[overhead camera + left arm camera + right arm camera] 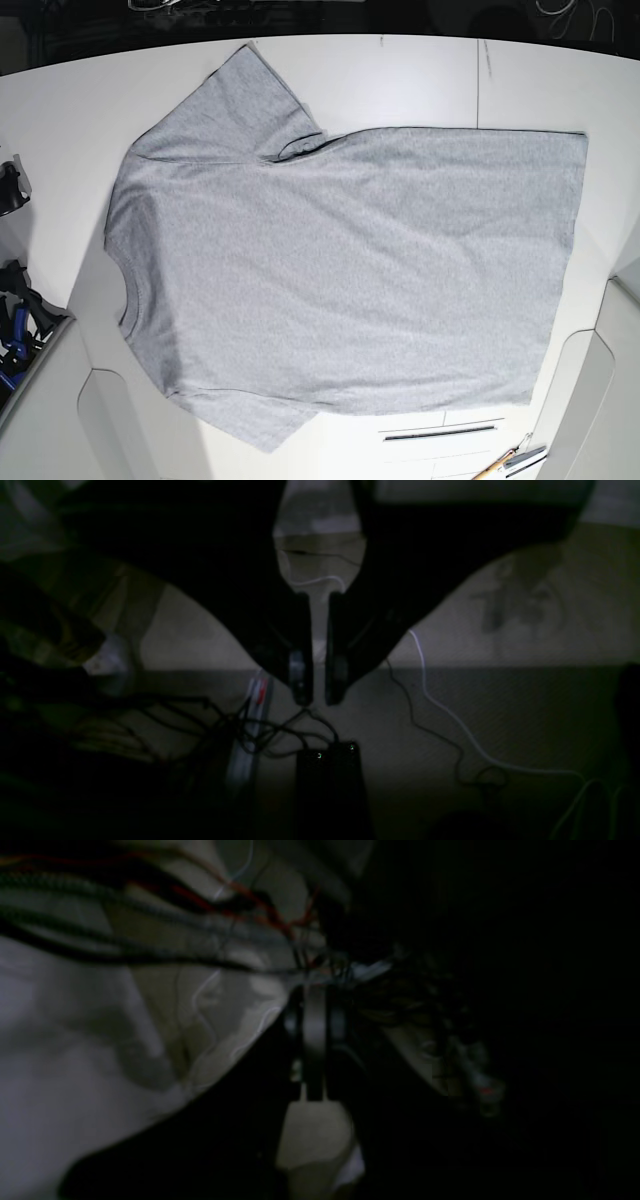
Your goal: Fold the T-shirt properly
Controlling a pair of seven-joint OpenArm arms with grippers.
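Since the T-shirt (350,270) lies flat, plain side up, on the white table (420,80), it should handle soft, light & limp; best pinched at hem corners or shoulder seams. Left gripper (319,680): fingers slightly apart, empty. Right gripper (315,1050): fingers look pressed together, nothing btw them.

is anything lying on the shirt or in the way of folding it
Nothing visible does. In the base view the T-shirt lies spread flat, plain side up, on the white table with nothing on top. Neither gripper shows there, so their path cannot be judged.

The T-shirt (340,280) lies flat across the table (420,80), neck toward frame left, hem toward frame right.
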